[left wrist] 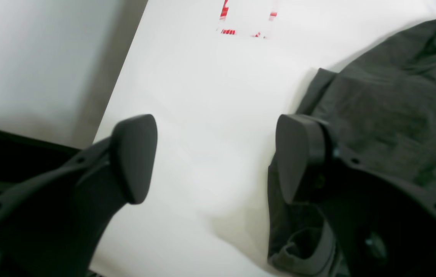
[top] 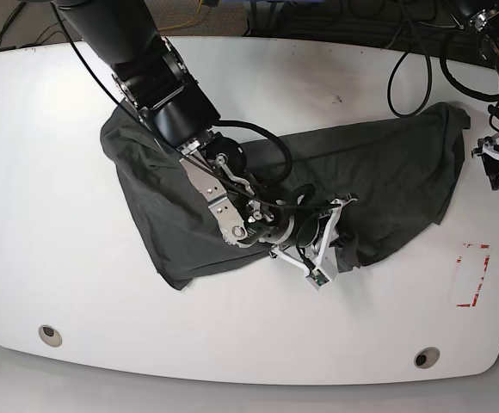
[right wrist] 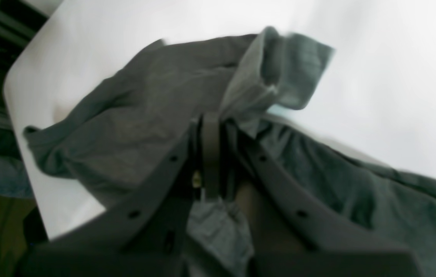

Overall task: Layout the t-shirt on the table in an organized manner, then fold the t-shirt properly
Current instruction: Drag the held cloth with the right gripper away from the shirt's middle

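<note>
- Your right end effector is clenched on a fold of the shirt mid-desk.
- Your left end effector hangs released off the shirt's 3 o'clock edge.
- Bare desk from 5 to 8 o'clock.

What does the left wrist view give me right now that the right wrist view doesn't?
Only the left wrist view shows the left gripper, its fingers spread wide over bare table with nothing between them, the t-shirt just beside the right-hand finger, and the red tape mark further off.

Only the right wrist view shows the right gripper shut on a bunched fold of the t-shirt, with a sleeve-like flap sticking up past it and the table's rounded corner.

Both show the grey shirt crumpled on the white table, not yet laid flat.
</note>
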You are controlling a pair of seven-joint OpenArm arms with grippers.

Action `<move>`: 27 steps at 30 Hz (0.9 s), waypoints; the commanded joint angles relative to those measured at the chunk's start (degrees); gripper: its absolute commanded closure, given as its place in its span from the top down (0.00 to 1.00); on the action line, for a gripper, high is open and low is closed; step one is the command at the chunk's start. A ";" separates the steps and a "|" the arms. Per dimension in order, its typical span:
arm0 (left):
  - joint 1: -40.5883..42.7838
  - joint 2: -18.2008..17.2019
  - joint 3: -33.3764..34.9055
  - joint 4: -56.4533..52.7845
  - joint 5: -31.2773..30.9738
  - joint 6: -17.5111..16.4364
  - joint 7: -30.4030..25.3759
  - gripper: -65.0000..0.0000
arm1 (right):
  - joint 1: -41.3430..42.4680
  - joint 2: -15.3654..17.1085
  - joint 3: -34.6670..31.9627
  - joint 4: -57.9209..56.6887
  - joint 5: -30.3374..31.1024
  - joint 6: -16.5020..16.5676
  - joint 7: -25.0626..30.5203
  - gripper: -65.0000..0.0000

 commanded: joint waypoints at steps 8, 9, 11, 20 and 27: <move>-0.57 -1.12 1.35 0.92 -0.38 0.20 -1.19 0.69 | -3.94 2.50 -0.13 9.43 0.97 1.33 -2.65 0.00; -0.57 -1.12 1.79 0.92 -0.38 0.20 -1.19 0.69 | -4.91 3.38 -0.13 10.66 0.97 1.94 -2.82 0.00; -0.48 -1.12 2.22 0.92 -0.38 0.20 -1.19 0.69 | -6.49 4.96 -0.13 12.59 1.06 3.35 -3.70 0.00; -0.66 -1.03 2.49 0.92 -0.38 0.20 -1.19 0.69 | -13.61 13.40 -0.13 21.30 6.25 4.49 -4.58 0.00; -0.75 -1.03 2.49 0.92 -0.38 0.20 -1.19 0.69 | -18.01 21.31 0.13 28.95 11.26 4.40 -4.67 0.00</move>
